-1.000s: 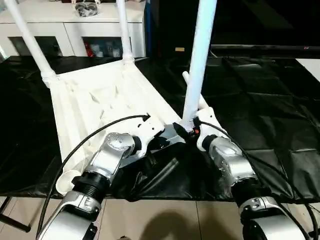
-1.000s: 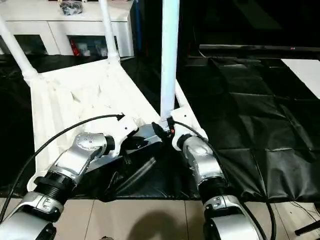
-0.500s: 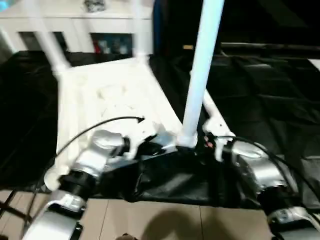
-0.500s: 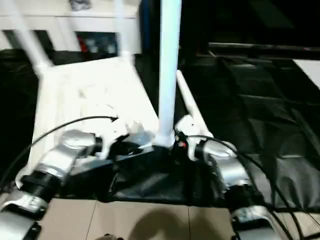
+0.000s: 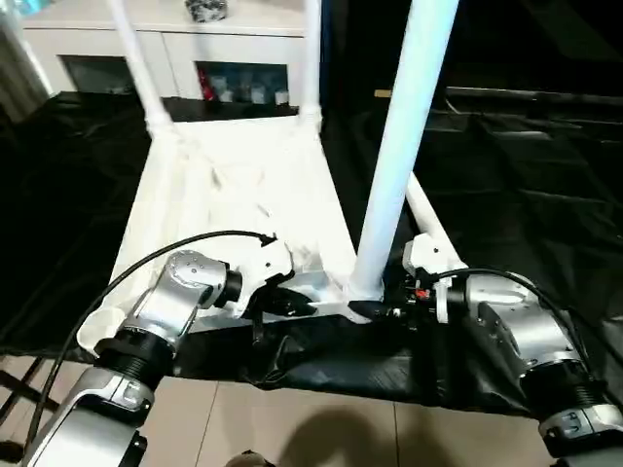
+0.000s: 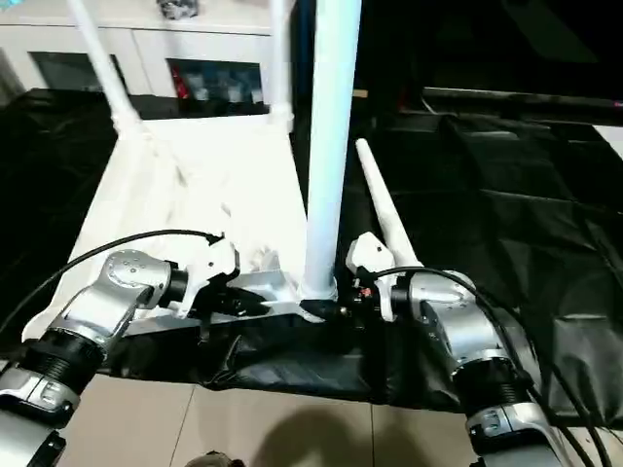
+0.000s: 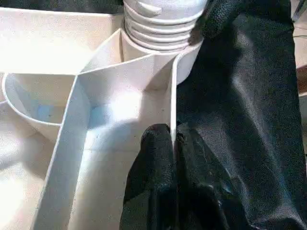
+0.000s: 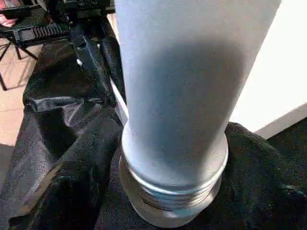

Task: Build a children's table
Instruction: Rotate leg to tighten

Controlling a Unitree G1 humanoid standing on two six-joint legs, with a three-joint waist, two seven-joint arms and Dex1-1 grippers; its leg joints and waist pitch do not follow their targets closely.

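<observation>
The children's table top (image 5: 234, 195) lies upside down on black cloth. Two legs (image 5: 136, 58) (image 5: 311, 58) stand in its far corners. A third leg (image 5: 399, 146) stands upright in the near right corner socket, its threaded base (image 8: 172, 191) showing above the socket. My right gripper (image 5: 387, 311) is shut on that base, a black finger (image 8: 86, 158) on each side. My left gripper (image 7: 173, 136) is shut on the thin near rim (image 7: 173, 96) of the top, just beside that socket. A fourth leg (image 6: 384, 209) lies on the cloth along the top's right side.
A white cabinet (image 5: 165, 39) with shelf openings stands behind the table. The near left corner socket (image 5: 92, 336) hangs at the cloth's front edge. Black cloth (image 5: 526, 175) spreads out to the right, and tiled floor (image 5: 292, 428) lies below my forearms.
The camera has shifted, so the whole picture has moved. My right forearm now sits further right and lower beside the leg base. The left gripper keeps its hold on the rim.
</observation>
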